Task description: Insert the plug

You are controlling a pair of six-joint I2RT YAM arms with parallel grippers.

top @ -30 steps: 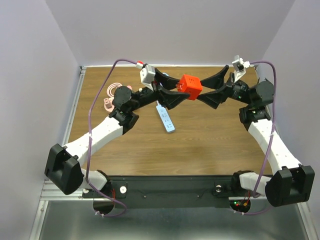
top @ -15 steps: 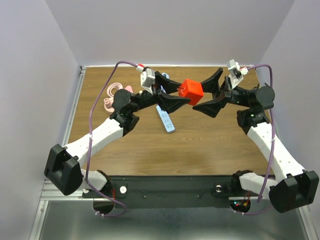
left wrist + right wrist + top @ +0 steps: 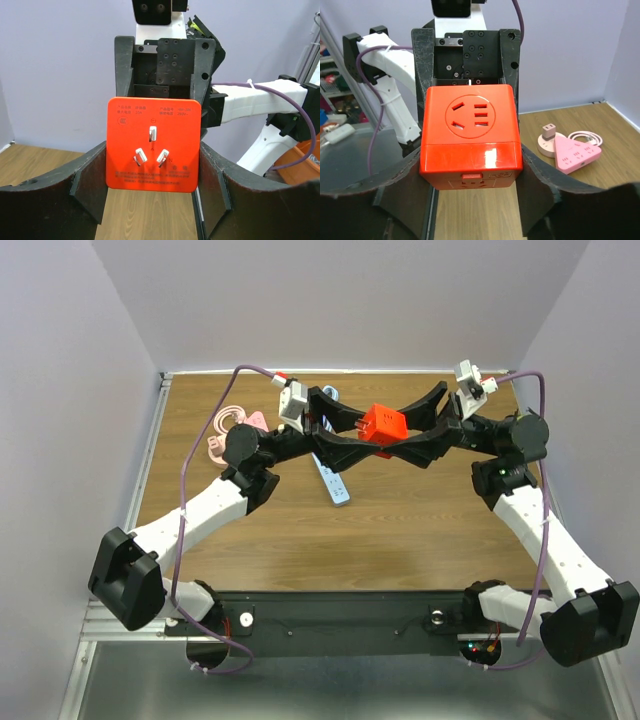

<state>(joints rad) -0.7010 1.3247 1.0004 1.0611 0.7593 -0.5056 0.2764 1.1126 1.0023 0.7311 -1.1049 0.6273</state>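
Observation:
The bright red plug (image 3: 382,423) hangs in the air over the middle of the table, between both grippers. My left gripper (image 3: 372,432) grips it from the left, and my right gripper (image 3: 396,434) has its fingers against it from the right. In the left wrist view the plug (image 3: 153,145) shows its three metal prongs, with my left gripper (image 3: 152,186) pressed on both its sides. In the right wrist view the plug (image 3: 470,142) shows its socket face, and my right gripper (image 3: 470,192) touches both its sides. The light blue power strip (image 3: 331,478) lies on the table below.
A pink triangular power strip (image 3: 577,152) with a coiled cord and a round pink socket (image 3: 549,144) holding a small adapter lie at the table's back left, also seen from above (image 3: 240,425). The walls stand close on three sides.
My right gripper was wide open beside the plug; it has moved in and narrowed onto it. The left gripper has kept hold of the plug, which has shifted slightly lower.

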